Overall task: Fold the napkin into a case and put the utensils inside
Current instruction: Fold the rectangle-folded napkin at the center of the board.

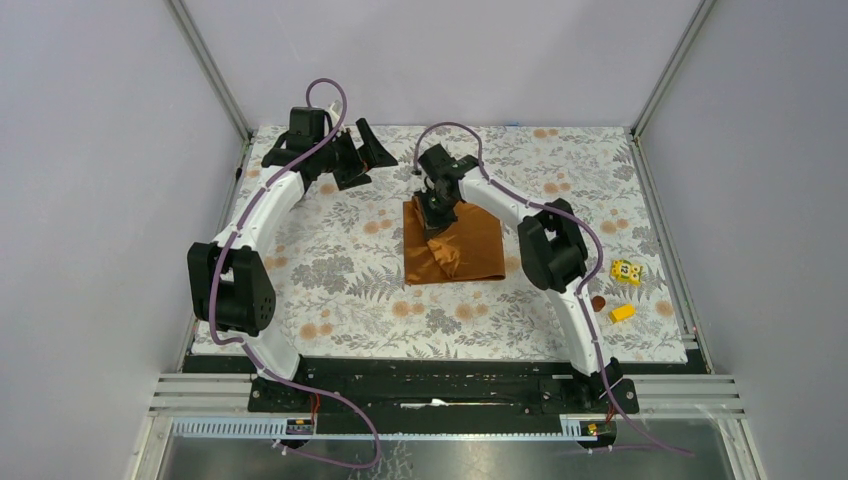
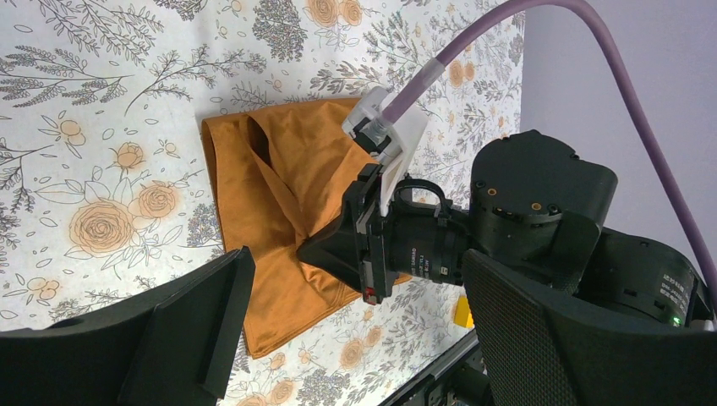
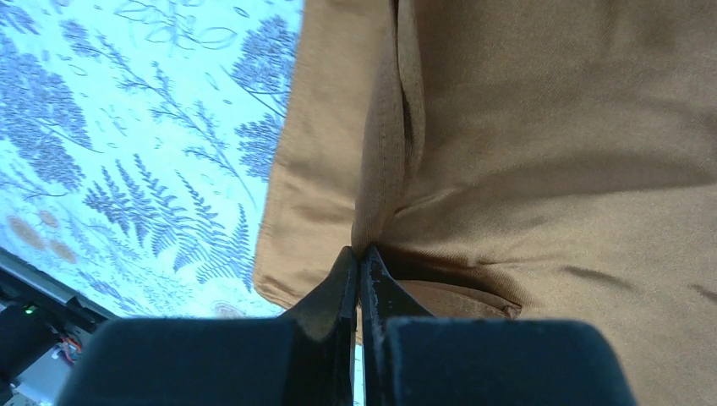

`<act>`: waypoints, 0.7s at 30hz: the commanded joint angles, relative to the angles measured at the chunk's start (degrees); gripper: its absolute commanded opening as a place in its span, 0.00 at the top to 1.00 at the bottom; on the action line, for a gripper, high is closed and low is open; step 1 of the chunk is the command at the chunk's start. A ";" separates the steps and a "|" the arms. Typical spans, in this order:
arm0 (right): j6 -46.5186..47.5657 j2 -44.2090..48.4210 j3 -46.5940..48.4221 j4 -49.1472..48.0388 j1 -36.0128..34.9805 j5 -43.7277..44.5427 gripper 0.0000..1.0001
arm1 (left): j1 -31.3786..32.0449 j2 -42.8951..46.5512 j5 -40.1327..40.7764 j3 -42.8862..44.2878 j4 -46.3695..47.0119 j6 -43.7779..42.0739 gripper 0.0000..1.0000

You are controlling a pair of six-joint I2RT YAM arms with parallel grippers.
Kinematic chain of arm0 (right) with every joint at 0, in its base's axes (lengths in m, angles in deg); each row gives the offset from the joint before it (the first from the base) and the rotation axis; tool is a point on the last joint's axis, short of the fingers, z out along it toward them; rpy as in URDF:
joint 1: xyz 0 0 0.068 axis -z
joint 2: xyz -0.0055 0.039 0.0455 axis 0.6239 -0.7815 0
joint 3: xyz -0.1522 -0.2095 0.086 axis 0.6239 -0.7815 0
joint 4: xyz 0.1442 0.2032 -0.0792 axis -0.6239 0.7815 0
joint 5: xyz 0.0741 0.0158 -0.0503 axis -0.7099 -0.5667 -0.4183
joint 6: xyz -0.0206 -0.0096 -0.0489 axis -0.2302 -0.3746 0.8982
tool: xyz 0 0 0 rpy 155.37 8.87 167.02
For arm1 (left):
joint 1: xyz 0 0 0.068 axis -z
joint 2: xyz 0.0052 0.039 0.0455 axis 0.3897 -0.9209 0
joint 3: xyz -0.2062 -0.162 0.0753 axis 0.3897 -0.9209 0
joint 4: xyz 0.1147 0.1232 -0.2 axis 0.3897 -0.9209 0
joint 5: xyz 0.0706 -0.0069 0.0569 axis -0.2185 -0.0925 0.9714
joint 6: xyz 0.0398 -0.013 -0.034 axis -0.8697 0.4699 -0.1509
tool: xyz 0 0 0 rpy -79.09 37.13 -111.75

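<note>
A fold of the napkin [image 3: 507,127] is pinched in the right gripper [image 3: 359,275]. The left gripper [image 1: 358,158] (spread wide, empty) is seen farther off, leftward.

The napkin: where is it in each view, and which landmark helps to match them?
Top external: the napkin lies mid-picture.
Left wrist: the napkin is centre-left, partly behind the right gripper.
Right wrist: the napkin fills the centre and right.
Shared landmark: the right gripper, shut on a fold of the napkin, shows in all three.
</note>
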 commanded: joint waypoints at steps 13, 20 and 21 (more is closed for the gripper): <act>-2.61 -2.32 5.94 1.11 -2.11 -3.15 1.00 | -0.45 2.57 -1.51 0.04 2.41 0.36 0.01; -2.58 -3.22 6.36 1.12 -2.25 -3.31 1.00 | -0.45 2.61 -1.53 0.04 2.37 0.26 0.01; -2.64 -3.27 6.39 1.15 -2.26 -3.30 1.00 | -0.45 2.62 -1.53 0.00 2.38 0.25 0.01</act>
